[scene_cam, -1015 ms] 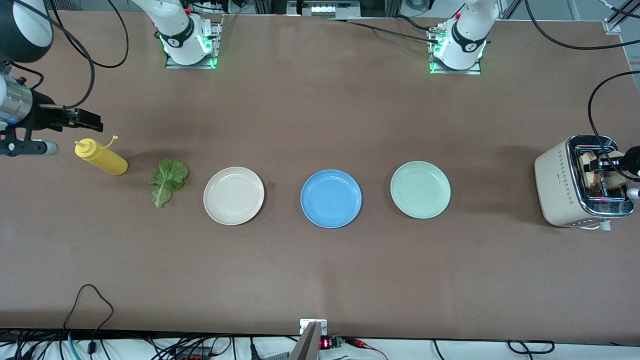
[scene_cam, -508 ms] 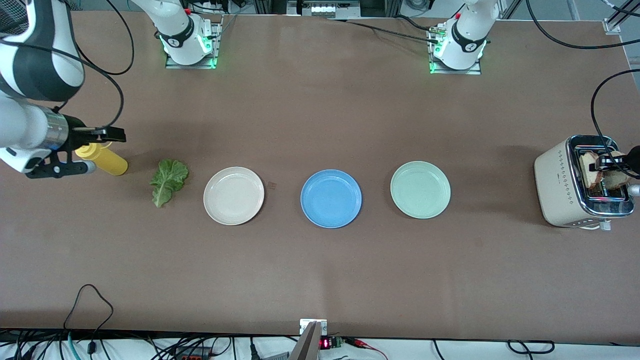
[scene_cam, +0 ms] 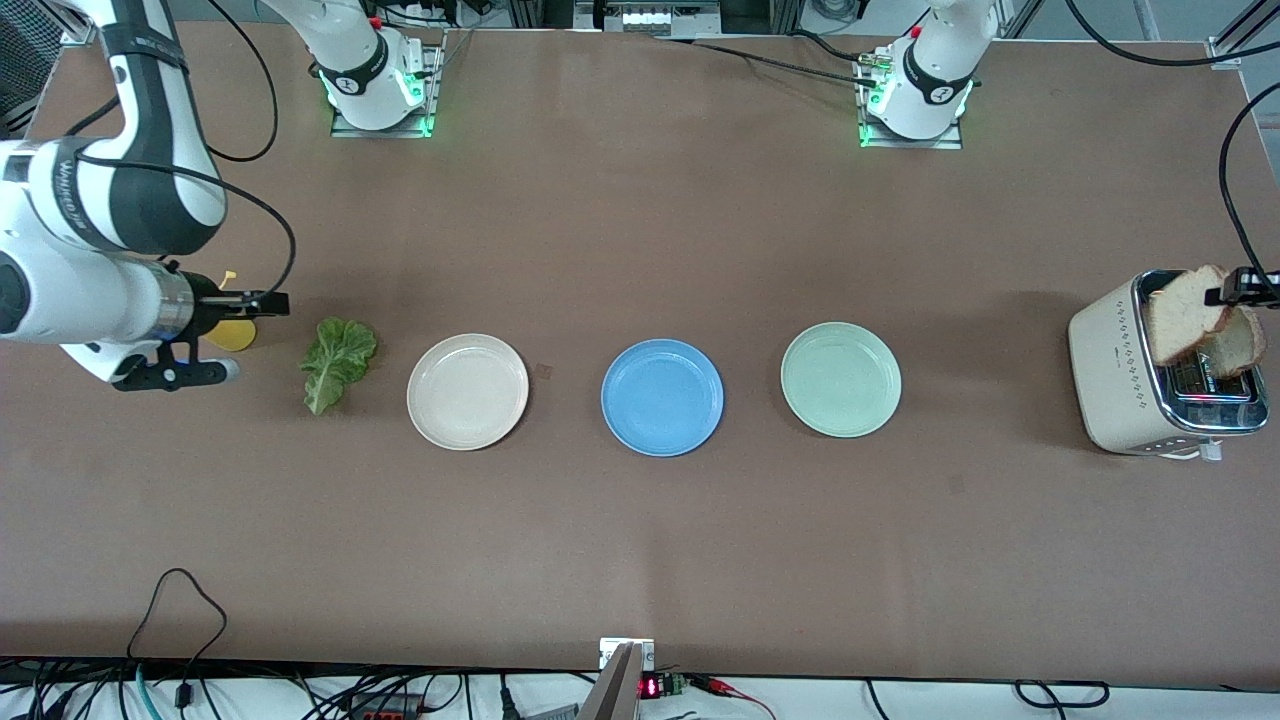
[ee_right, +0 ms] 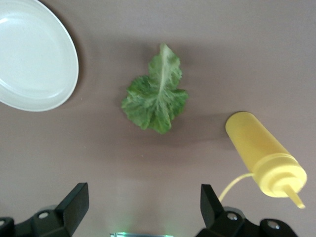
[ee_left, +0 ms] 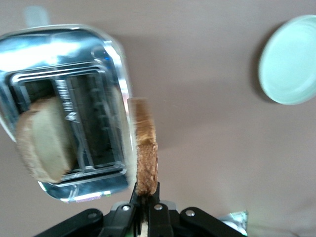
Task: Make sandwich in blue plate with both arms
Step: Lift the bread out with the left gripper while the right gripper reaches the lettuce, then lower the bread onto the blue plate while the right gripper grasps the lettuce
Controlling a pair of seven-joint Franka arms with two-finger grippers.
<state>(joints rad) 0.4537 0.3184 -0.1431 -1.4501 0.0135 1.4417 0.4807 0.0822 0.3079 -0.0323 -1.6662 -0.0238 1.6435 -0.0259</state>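
Front view first: the left gripper (scene_cam: pixel 1238 296) had risen over the toaster (scene_cam: pixel 1160 370) at the left arm's end of the table, and the bread slice (scene_cam: pixel 1183 312) pinched in it, sunk in its slot half a second before, now hung clear above the rim. A second slice (scene_cam: pixel 1240 345) remained in the toaster. The right gripper (scene_cam: pixel 268 303) had swept in from the table's edge at the right arm's end, passing over the yellow mustard bottle (scene_cam: pixel 232 334) to hover beside the lettuce leaf (scene_cam: pixel 338 362). The blue plate (scene_cam: pixel 662 397) sat bare at mid-table between the cream plate (scene_cam: pixel 467 391) and the pale green plate (scene_cam: pixel 840 379).

Left wrist view: fingers were clamped on the lower edge of the bread slice (ee_left: pixel 145 153), held upright just outside the toaster (ee_left: pixel 69 108), the second slice (ee_left: pixel 45 139) leaning in its slot.

Right wrist view: fingers (ee_right: pixel 74 202) stood wide apart, empty, with the lettuce leaf (ee_right: pixel 156 94) ahead on the table, the mustard bottle (ee_right: pixel 264 153) beside it.

By my judgement, the first slice was free to travel to the blue plate, and the lettuce pickup was close.
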